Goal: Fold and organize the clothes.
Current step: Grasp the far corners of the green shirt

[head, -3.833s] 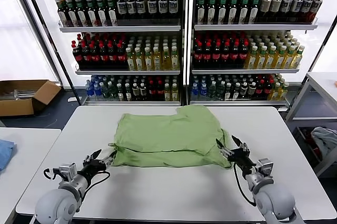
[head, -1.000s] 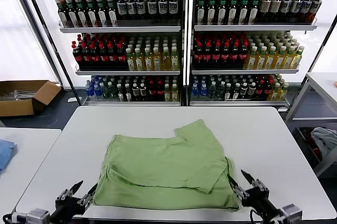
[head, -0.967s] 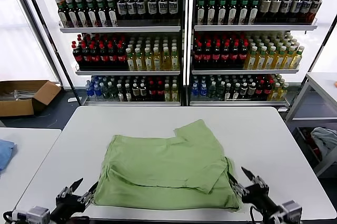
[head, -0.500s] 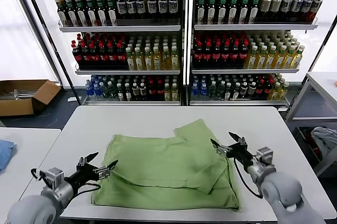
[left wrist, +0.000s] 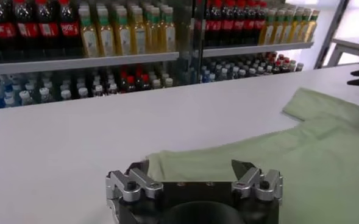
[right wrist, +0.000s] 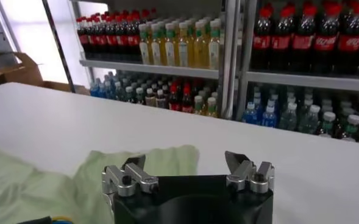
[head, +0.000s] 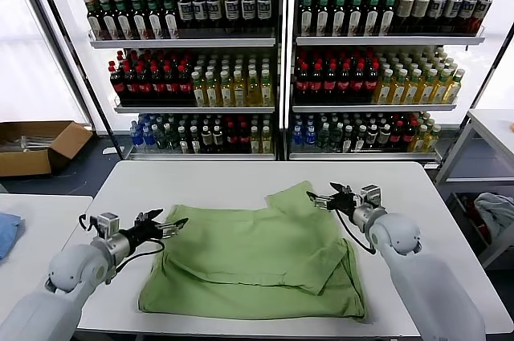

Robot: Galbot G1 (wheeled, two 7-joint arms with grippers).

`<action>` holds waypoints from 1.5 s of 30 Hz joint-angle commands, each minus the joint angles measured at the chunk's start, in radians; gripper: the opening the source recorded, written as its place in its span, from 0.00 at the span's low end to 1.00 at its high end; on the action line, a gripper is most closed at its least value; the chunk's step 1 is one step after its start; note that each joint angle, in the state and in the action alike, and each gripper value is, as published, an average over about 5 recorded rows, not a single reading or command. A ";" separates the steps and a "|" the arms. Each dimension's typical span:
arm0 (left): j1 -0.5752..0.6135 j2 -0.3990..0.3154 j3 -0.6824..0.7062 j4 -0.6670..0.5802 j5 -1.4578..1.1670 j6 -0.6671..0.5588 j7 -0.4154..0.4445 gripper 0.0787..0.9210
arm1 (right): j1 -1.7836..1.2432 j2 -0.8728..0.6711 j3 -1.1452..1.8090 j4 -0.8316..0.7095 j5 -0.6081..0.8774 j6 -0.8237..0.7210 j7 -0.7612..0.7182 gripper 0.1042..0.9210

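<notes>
Shirt [head: 257, 257] folded on white table [head: 225, 184], both grippers' fingers [head: 173, 225] spread wide at its far corners, empty.

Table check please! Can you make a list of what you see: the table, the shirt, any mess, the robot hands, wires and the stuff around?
Surface: white table, bare around the shirt.
Job's things: green shirt, partly folded and rumpled, one sleeve sticking out at the far side.
Clutter: nothing seen on the table.
Grippers: left gripper open at the shirt's left edge; right gripper open at the far sleeve; neither holds cloth.
Cables: black cable along the left arm.
Surroundings: bottle shelves behind, cardboard box on the floor.
</notes>
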 commanded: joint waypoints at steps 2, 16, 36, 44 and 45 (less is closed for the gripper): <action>-0.224 -0.022 0.140 0.245 -0.013 -0.003 -0.007 0.88 | 0.097 0.033 -0.071 -0.133 0.002 -0.008 -0.011 0.88; -0.166 -0.053 0.142 0.222 0.019 0.005 -0.010 0.83 | 0.030 0.035 -0.099 -0.105 -0.016 0.003 -0.013 0.55; -0.101 -0.048 0.101 0.119 -0.019 -0.025 -0.028 0.14 | -0.009 0.029 -0.028 0.014 0.099 0.044 0.014 0.00; -0.019 -0.021 0.000 -0.055 -0.071 -0.048 -0.067 0.02 | -0.107 -0.018 0.055 0.244 0.179 0.028 0.041 0.00; -0.003 -0.018 -0.016 -0.079 -0.073 -0.050 -0.072 0.02 | -0.125 -0.027 0.067 0.274 0.184 0.027 0.043 0.00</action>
